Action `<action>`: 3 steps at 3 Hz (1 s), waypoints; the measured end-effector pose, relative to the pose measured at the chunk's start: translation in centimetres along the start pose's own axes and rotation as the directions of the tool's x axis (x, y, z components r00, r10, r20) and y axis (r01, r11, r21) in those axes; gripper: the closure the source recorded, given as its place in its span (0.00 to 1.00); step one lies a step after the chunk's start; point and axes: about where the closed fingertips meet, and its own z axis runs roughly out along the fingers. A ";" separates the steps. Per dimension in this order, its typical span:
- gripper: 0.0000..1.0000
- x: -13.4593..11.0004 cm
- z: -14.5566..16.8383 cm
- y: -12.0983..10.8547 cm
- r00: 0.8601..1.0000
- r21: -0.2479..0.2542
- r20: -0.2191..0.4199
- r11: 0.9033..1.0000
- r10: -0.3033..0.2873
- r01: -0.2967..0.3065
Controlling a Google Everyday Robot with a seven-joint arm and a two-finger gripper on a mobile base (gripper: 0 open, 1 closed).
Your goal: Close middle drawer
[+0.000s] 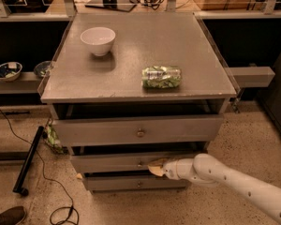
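Observation:
The middle drawer [107, 162] is a long low grey front panel, second of the grey cabinet's three, pulled out a little. My gripper [155, 168] is at the end of the white arm [225, 178] that comes in from the lower right. Its tan tip rests against the drawer's front, just right of the small centre knob [139, 163].
The top drawer [138, 130], with a brass knob, also stands out a little. The lowest drawer [131, 183] is below. A white bowl [98, 40] and a green packet [161, 77] lie on the cabinet top [131, 55]. A black pole and cable [28, 161] lie on the floor at left.

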 end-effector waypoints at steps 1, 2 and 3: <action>1.00 0.5 -1.3 0.6 1.000 -0.006 -0.008 1.000 0.023 -0.023; 1.00 1.8 -5.2 2.2 0.997 0.004 -0.026 0.997 0.071 -0.071; 0.82 1.9 -4.9 2.5 0.997 -0.001 -0.029 0.998 0.068 -0.068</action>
